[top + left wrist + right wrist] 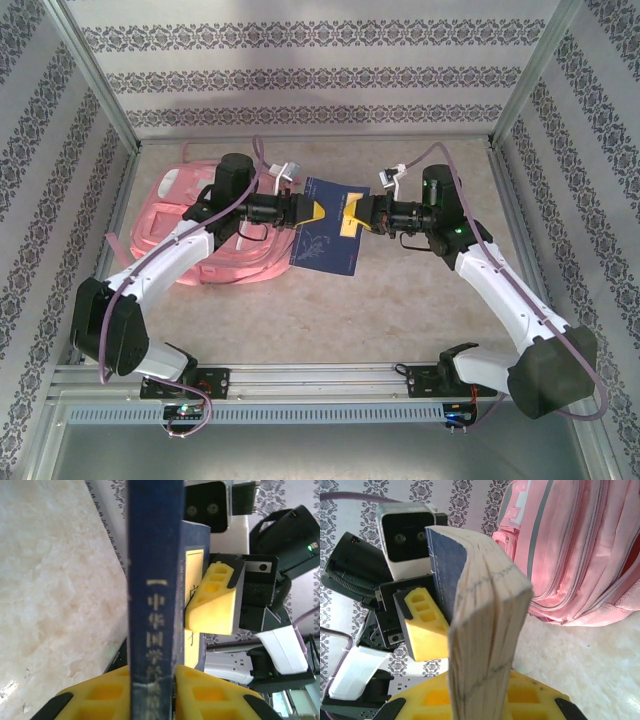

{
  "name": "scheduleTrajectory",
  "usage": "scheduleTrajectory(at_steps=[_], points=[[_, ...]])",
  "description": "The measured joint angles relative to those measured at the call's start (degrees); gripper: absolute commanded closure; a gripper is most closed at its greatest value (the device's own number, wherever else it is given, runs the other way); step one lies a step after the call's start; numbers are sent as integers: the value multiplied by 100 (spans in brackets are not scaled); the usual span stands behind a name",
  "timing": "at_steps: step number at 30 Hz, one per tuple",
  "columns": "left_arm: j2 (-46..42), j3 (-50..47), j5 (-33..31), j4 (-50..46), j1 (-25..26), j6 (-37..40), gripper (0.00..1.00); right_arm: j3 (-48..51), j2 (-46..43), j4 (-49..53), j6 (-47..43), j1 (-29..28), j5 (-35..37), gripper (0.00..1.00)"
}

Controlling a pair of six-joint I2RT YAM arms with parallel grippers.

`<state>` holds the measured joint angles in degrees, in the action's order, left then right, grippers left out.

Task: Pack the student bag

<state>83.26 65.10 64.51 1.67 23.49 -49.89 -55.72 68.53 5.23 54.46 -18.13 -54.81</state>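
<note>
Left end effector [312,210] and right end effector [351,213] both pinch the thick blue book [325,245] at mid-frame. One should release only once the other's grip looks firm, then carry it to the student bag [155,225] at left.

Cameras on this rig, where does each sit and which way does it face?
Top external: above and behind the bases, looking down on table, left gripper, right gripper, student bag.
Left wrist: along its own fingers at the book's spine and right gripper.
Right wrist: past its own fingers, page edges, left gripper, student bag.
Shared: the book, gripped by both.
</note>
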Motion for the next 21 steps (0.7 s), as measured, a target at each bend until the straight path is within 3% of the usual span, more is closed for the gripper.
scheduleTrajectory(at_steps=[3,6,11,16,21], points=[[76,-11,149,249,0,-153,100,-26,-48,245,-247,0,170,41],[103,-9,59,448,0,-284,100,-96,-138,675,-424,22,505,19],[61,0,-918,675,-11,-796,100,-46,-507,758,-15,103,1320,13],[-638,-599,-3084,1235,96,-1683,100,595,-1167,44,745,-162,2345,2],[-1185,-894,-4835,1613,299,-2352,100,1029,-1106,-859,1665,-396,2865,2]])
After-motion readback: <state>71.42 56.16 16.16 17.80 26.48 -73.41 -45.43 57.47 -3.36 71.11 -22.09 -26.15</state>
